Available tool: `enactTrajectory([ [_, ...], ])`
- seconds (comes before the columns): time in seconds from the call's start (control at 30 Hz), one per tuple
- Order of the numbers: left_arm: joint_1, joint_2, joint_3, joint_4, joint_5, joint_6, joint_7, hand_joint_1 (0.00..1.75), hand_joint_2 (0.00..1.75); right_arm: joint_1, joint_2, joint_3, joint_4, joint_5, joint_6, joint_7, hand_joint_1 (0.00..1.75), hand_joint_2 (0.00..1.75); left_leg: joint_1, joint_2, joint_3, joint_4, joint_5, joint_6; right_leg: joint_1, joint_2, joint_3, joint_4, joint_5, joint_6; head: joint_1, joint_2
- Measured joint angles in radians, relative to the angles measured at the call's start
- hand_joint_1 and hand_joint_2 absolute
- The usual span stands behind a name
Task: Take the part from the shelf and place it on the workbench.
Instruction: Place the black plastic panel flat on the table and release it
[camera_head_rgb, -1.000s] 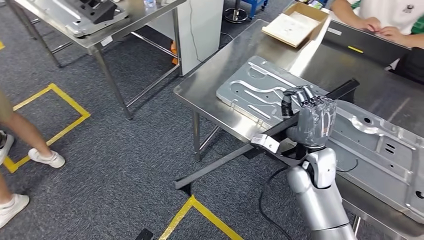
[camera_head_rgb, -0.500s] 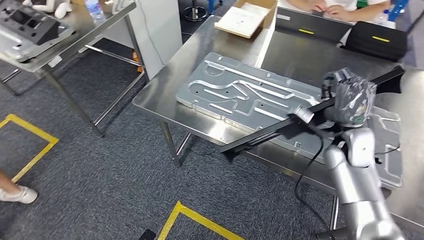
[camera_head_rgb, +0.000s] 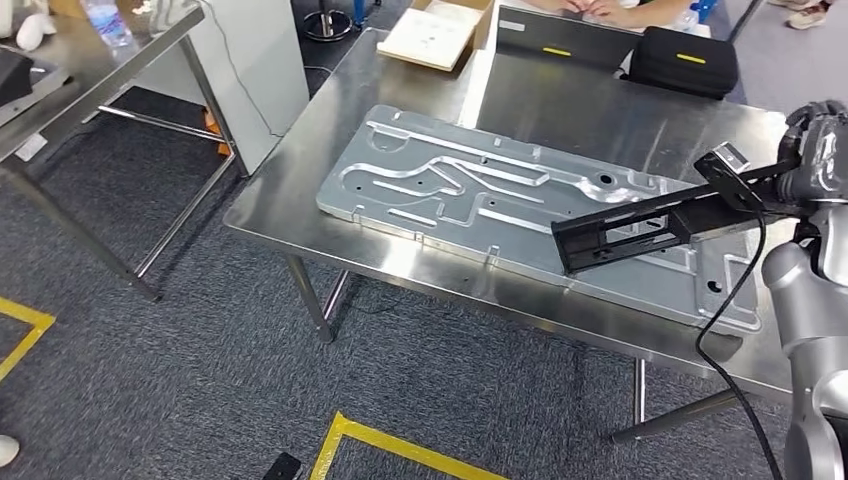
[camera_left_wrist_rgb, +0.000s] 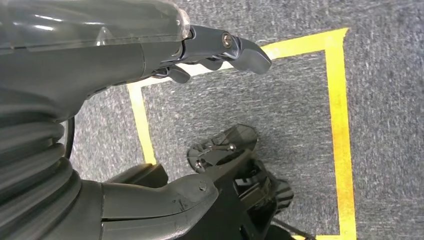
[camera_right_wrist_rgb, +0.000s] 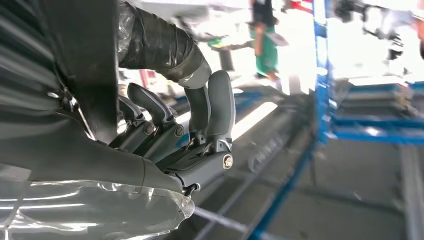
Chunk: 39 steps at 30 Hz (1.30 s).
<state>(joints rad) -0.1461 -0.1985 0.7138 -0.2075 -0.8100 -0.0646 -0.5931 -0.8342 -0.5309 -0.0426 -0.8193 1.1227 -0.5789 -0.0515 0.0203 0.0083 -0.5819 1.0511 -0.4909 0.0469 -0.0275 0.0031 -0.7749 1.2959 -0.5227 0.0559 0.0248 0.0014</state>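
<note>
No legible writing on black part (camera_head_rgb: 640, 225)

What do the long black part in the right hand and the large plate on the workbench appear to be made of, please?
Long black part: probably painted or coated metal; matte black, with cut-out slots. It is held by the right hand.
Large plate: looks like stamped sheet metal, bare silver-grey, with pressed ribs and soft glare.

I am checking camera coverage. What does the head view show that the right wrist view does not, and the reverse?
Head view alone: the steel workbench, the grey stamped panel lying on it, the cardboard box, and most of the long black part. Right wrist view alone: blurred blue racking in the background. Both share the right hand gripping the black part.
</note>
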Motion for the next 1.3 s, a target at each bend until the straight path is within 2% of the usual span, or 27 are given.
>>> enactTrajectory([
  [0.03, 0.000, 0.000, 0.000, 0.000, 0.001, 0.002, -0.001, 0.00, 1.75, -0.006, -0.011, -0.001, 0.016, 0.001, 0.001, 0.001, 1.75, 1.75, 0.001, 0.005, 0.000, 0.016, -0.013, -0.003, -0.004, -0.003, 0.018, -0.043, 0.036, 0.003, 0.000, 0.000],
  [0.1, -0.001, 0.000, 0.000, 0.000, 0.002, 0.006, -0.005, 0.00, 1.75, -0.023, -0.028, -0.003, 0.042, 0.002, 0.006, 0.006, 1.75, 1.75, 0.000, 0.012, 0.000, 0.041, -0.036, -0.012, -0.003, -0.011, 0.066, -0.144, 0.082, 0.006, 0.000, 0.000],
  [0.13, -0.003, 0.000, 0.000, 0.000, 0.002, 0.010, -0.007, 0.00, 1.75, -0.032, -0.033, -0.005, 0.055, 0.003, 0.012, 0.012, 1.75, 1.75, -0.002, 0.014, 0.000, 0.047, -0.043, -0.017, 0.000, -0.013, 0.079, -0.174, 0.087, 0.002, 0.001, 0.000],
  [0.2, -0.004, 0.001, 0.001, 0.000, -0.001, 0.016, -0.012, 0.00, 1.75, -0.046, -0.043, -0.007, 0.079, 0.007, 0.023, 0.025, 1.75, 1.75, -0.007, 0.017, -0.001, 0.048, -0.047, -0.026, 0.007, -0.011, 0.082, -0.185, 0.077, -0.012, 0.001, 0.000],
  [0.3, -0.004, 0.000, 0.001, 0.000, -0.007, 0.035, -0.019, 0.00, 1.75, -0.056, -0.054, -0.010, 0.104, 0.009, 0.024, 0.034, 1.75, 1.75, -0.008, 0.015, -0.006, 0.064, -0.065, -0.039, 0.004, -0.007, 0.086, -0.191, 0.074, -0.037, 0.000, 0.000],
  [0.33, -0.005, 0.000, 0.001, 0.000, -0.010, 0.043, -0.022, 0.00, 1.75, -0.061, -0.056, -0.011, 0.111, 0.007, 0.024, 0.036, 1.75, 1.75, -0.008, 0.010, -0.021, 0.096, -0.084, -0.042, 0.003, -0.006, 0.090, -0.193, 0.072, -0.045, 0.000, 0.000],
  [0.4, -0.005, 0.000, 0.001, 0.000, -0.014, 0.053, -0.026, 0.00, 1.75, -0.066, -0.057, -0.013, 0.126, 0.001, 0.024, 0.038, 1.75, 1.75, -0.008, 0.003, -0.083, 0.212, -0.135, -0.041, 0.009, -0.005, 0.095, -0.194, 0.069, -0.057, 0.000, 0.000],
  [0.43, -0.004, 0.000, 0.001, 0.000, -0.014, 0.054, -0.027, 0.00, 1.75, -0.067, -0.057, -0.013, 0.134, -0.002, 0.024, 0.038, 1.31, 1.31, -0.009, 0.001, -0.119, 0.272, -0.153, -0.039, 0.013, -0.003, 0.096, -0.194, 0.067, -0.060, 0.000, 0.000],
  [0.47, -0.003, 0.000, 0.001, 0.000, -0.015, 0.055, -0.027, 0.00, 1.75, -0.066, -0.057, -0.014, 0.141, -0.003, 0.024, 0.038, 0.87, 0.87, -0.011, 0.000, -0.146, 0.310, -0.157, -0.035, 0.017, 0.000, 0.098, -0.194, 0.065, -0.063, 0.000, 0.000],
  [0.5, -0.002, 0.000, 0.001, 0.000, -0.015, 0.055, -0.027, 0.00, 1.75, -0.066, -0.057, -0.014, 0.148, -0.003, 0.024, 0.038, 0.44, 0.44, -0.013, 0.000, -0.156, 0.314, -0.140, -0.030, 0.022, 0.003, 0.100, -0.194, 0.064, -0.065, 0.000, 0.000],
  [0.53, -0.001, 0.001, 0.001, 0.000, -0.016, 0.055, -0.025, 0.00, 1.75, -0.066, -0.057, -0.014, 0.153, -0.004, 0.023, 0.037, 0.00, 0.00, -0.017, -0.001, -0.147, 0.279, -0.105, -0.021, 0.027, 0.006, 0.103, -0.194, 0.063, -0.067, 0.000, 0.000],
  [0.6, -0.002, 0.004, 0.001, 0.000, -0.018, 0.049, -0.014, 0.00, 1.75, -0.067, -0.057, -0.016, 0.163, -0.004, 0.022, 0.035, 0.00, 0.00, -0.027, -0.006, -0.098, 0.153, -0.027, 0.007, 0.033, 0.010, 0.110, -0.195, 0.060, -0.070, 0.000, 0.000],
  [0.63, -0.003, 0.006, 0.001, 0.000, -0.021, 0.043, -0.007, 0.00, 1.75, -0.068, -0.057, -0.016, 0.169, -0.005, 0.021, 0.034, 0.00, 0.00, -0.031, -0.010, -0.075, 0.097, -0.002, 0.020, 0.033, 0.012, 0.111, -0.196, 0.060, -0.069, 0.000, 0.000],
  [0.67, -0.003, 0.009, 0.001, 0.000, -0.023, 0.037, 0.000, 0.00, 1.75, -0.068, -0.056, -0.016, 0.174, -0.005, 0.020, 0.034, 0.00, 0.00, -0.035, -0.012, -0.061, 0.064, 0.007, 0.028, 0.031, 0.013, 0.112, -0.199, 0.061, -0.066, 0.000, 0.000],
  [0.73, -0.003, 0.010, 0.001, 0.000, -0.025, 0.030, 0.006, 0.00, 1.75, -0.065, -0.056, -0.017, 0.182, -0.005, 0.018, 0.034, 0.00, 0.00, -0.040, -0.012, -0.049, 0.035, 0.012, 0.032, 0.024, 0.016, 0.112, -0.210, 0.069, -0.053, 0.000, 0.000],
  [0.8, -0.004, 0.010, 0.001, 0.000, -0.026, 0.027, 0.008, 0.00, 1.75, -0.062, -0.058, -0.018, 0.185, -0.004, 0.016, 0.034, 0.00, 0.00, -0.036, -0.009, -0.035, 0.004, 0.026, 0.032, 0.023, 0.015, 0.117, -0.221, 0.073, -0.041, 0.000, 0.000],
  [0.83, -0.005, 0.010, 0.000, 0.000, -0.026, 0.026, 0.008, 0.00, 1.75, -0.063, -0.060, -0.019, 0.186, -0.004, 0.016, 0.034, 0.00, 0.00, -0.032, -0.007, -0.025, -0.015, 0.036, 0.033, 0.023, 0.014, 0.115, -0.212, 0.064, -0.036, 0.001, 0.000],
  [0.87, -0.006, 0.011, 0.000, 0.000, -0.026, 0.026, 0.009, 0.00, 1.75, -0.066, -0.062, -0.020, 0.188, -0.004, 0.015, 0.034, 0.00, 0.00, -0.027, -0.006, -0.017, -0.031, 0.044, 0.032, 0.022, 0.012, 0.103, -0.182, 0.044, -0.031, 0.002, 0.000],
  [0.93, -0.008, 0.011, 0.001, 0.000, -0.023, 0.022, 0.008, 0.00, 1.75, -0.069, -0.065, -0.023, 0.193, -0.006, 0.014, 0.035, 0.00, 0.00, -0.022, -0.004, -0.010, -0.045, 0.051, 0.032, 0.012, 0.008, 0.053, -0.075, -0.010, -0.017, 0.003, 0.000],
  [0.97, -0.008, 0.011, 0.001, 0.000, -0.019, 0.018, 0.008, 0.00, 1.75, -0.068, -0.065, -0.023, 0.196, -0.008, 0.014, 0.034, 0.00, 0.00, -0.019, -0.004, -0.009, -0.045, 0.050, 0.030, 0.006, 0.007, 0.029, -0.027, -0.025, -0.008, 0.003, 0.000],
  [1.0, -0.007, 0.011, 0.001, 0.000, -0.016, 0.013, 0.007, 0.00, 1.75, -0.065, -0.065, -0.024, 0.200, -0.010, 0.013, 0.032, 0.00, 0.00, -0.016, -0.004, -0.009, -0.043, 0.048, 0.027, 0.000, 0.005, 0.018, -0.010, -0.022, 0.000, 0.002, 0.000],
  [1.03, -0.006, 0.011, 0.001, 0.000, -0.013, 0.010, 0.007, 0.00, 1.75, -0.062, -0.065, -0.025, 0.203, -0.013, 0.013, 0.029, 0.00, 0.00, -0.013, -0.004, -0.009, -0.040, 0.045, 0.023, -0.007, 0.003, 0.026, -0.028, 0.000, 0.007, 0.003, 0.000],
  [1.1, -0.005, 0.011, 0.001, 0.000, -0.010, 0.006, 0.007, 0.00, 1.75, -0.060, -0.066, -0.028, 0.207, -0.018, 0.013, 0.022, 0.00, 0.00, -0.007, -0.004, -0.009, -0.028, 0.036, 0.010, -0.018, -0.005, 0.088, -0.152, 0.064, 0.020, 0.003, 0.000],
  [1.13, -0.006, 0.011, 0.001, 0.000, -0.009, 0.006, 0.006, 0.00, 1.75, -0.061, -0.067, -0.030, 0.209, -0.019, 0.015, 0.020, 0.00, 0.00, -0.006, -0.004, -0.010, -0.022, 0.032, 0.002, -0.018, -0.007, 0.117, -0.209, 0.085, 0.021, 0.003, 0.000],
  [1.17, -0.007, 0.012, 0.001, 0.000, -0.008, 0.005, 0.006, 0.00, 1.75, -0.061, -0.068, -0.032, 0.211, -0.021, 0.019, 0.018, 0.00, 0.00, -0.007, -0.004, -0.011, -0.018, 0.028, -0.005, -0.016, -0.007, 0.135, -0.246, 0.094, 0.017, 0.002, 0.000],
  [1.2, -0.007, 0.012, 0.001, 0.000, -0.007, 0.005, 0.005, 0.00, 1.75, -0.061, -0.069, -0.033, 0.213, -0.021, 0.026, 0.018, 0.00, 0.00, -0.008, -0.005, -0.012, -0.017, 0.027, -0.011, -0.013, -0.006, 0.140, -0.258, 0.090, 0.010, 0.002, 0.000],
  [1.3, -0.006, 0.013, 0.001, 0.000, -0.008, 0.005, 0.004, 0.00, 1.75, -0.057, -0.072, -0.034, 0.221, -0.022, 0.050, 0.015, 0.00, 0.00, -0.008, -0.006, -0.011, -0.016, 0.022, -0.027, -0.010, -0.003, 0.140, -0.259, 0.091, -0.016, 0.001, 0.000],
])
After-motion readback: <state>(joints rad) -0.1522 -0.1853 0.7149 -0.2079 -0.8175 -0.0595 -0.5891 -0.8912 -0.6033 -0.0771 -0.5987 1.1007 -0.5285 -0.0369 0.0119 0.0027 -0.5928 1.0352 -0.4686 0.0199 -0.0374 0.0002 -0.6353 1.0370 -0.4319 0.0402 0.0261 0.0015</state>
